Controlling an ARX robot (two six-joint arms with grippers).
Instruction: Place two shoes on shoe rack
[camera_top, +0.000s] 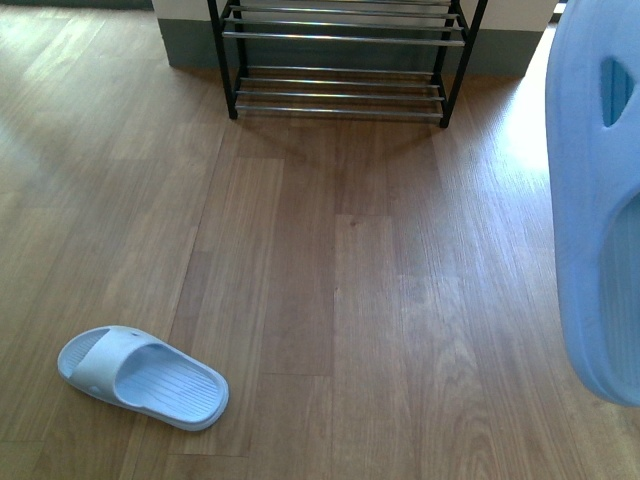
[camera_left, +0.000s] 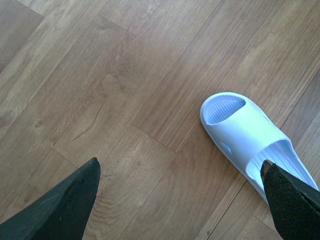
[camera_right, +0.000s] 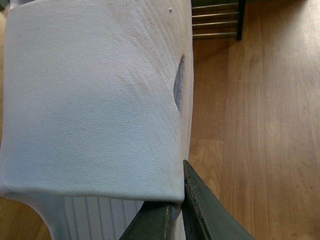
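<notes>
Carrying is the step in hand: the right gripper (camera_right: 175, 200) is clenched on the strap edge of one pale blue slide (camera_top: 595, 200), held off the floor, well short of the shoe rack (camera_top: 340, 40). Next comes a reach down to the other slide and a grip on it with the left gripper. The left gripper (camera_left: 181, 167) hangs spread and empty above the other slide (camera_top: 145, 378), lying farther from the rack. Count: two slides, one rack, no sneakers in view

Looked like a home: wood-plank floor (camera_top: 330, 300) before the shoe rack (camera_top: 345, 95), grey-skirted wall (camera_top: 190, 48) behind it, slide sandal (camera_top: 140, 378) well in front.
</notes>
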